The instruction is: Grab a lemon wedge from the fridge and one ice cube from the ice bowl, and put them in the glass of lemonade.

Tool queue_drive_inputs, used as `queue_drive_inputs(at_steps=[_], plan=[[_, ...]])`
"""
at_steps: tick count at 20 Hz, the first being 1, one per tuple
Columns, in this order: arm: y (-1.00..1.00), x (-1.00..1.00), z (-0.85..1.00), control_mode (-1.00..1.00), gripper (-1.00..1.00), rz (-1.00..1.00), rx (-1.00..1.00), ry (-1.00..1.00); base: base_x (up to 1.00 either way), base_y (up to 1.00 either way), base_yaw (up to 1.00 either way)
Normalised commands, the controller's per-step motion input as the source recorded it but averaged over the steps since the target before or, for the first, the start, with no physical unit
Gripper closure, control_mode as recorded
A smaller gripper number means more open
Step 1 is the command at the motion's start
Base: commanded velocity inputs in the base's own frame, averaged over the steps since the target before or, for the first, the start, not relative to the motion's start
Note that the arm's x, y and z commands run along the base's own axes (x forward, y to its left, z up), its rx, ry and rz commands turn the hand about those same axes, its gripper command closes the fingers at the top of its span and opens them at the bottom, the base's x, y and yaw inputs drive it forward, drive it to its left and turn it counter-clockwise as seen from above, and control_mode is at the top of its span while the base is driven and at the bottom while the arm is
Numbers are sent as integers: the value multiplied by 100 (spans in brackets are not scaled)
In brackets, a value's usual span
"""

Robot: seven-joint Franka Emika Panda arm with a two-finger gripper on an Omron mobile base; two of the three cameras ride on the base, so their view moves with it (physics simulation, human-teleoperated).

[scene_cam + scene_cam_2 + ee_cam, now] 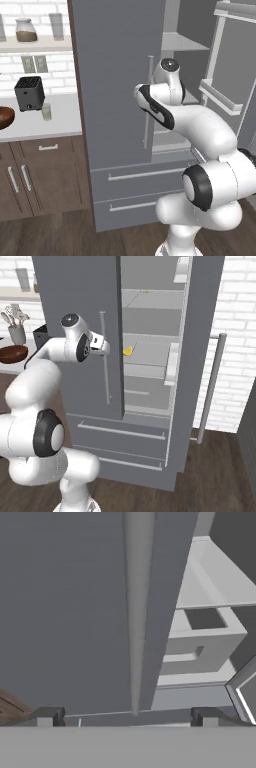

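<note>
fridge (pixel 117 75): matt grey | ice bowl (pixel 4 116): glossy wood

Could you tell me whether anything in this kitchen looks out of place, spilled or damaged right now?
Nothing looks spilled or damaged. The fridge stands with its right door swung wide open, as the task needs, and the lemon wedge lies on a shelf inside. The ice bowl and the glass of lemonade stand upright on the counter.

- fridge (pixel 117 75): flat grey, silver handles
- lemon wedge (pixel 128 350): bright yellow
- ice bowl (pixel 5 117): dark reddish-brown
- glass of lemonade (pixel 46 112): clear, pale yellow-green
- toaster (pixel 29 93): black
- cabinets (pixel 42 172): dark brown
- wall (pixel 35 10): white brick
</note>
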Motion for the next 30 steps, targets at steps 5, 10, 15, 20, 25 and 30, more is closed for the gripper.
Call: queue_drive_inputs(at_steps=[5, 10, 15, 20, 25, 30], plan=[[-44, 47, -17, -100, -100, 0, 3, -3, 0, 0, 0], [-9, 52, -27, -100, -100, 0, 0, -4, 0, 0, 0], [2, 9, -6, -100, -100, 0, 0, -2, 0, 0, 0], [11, -7, 0, -100, -100, 0, 0, -7, 0, 0, 0], [13, 1, 0, -100, -100, 0, 0, -3, 0, 0, 0], [19, 25, -1, -100, -100, 0, 0, 0, 0, 0, 0]])
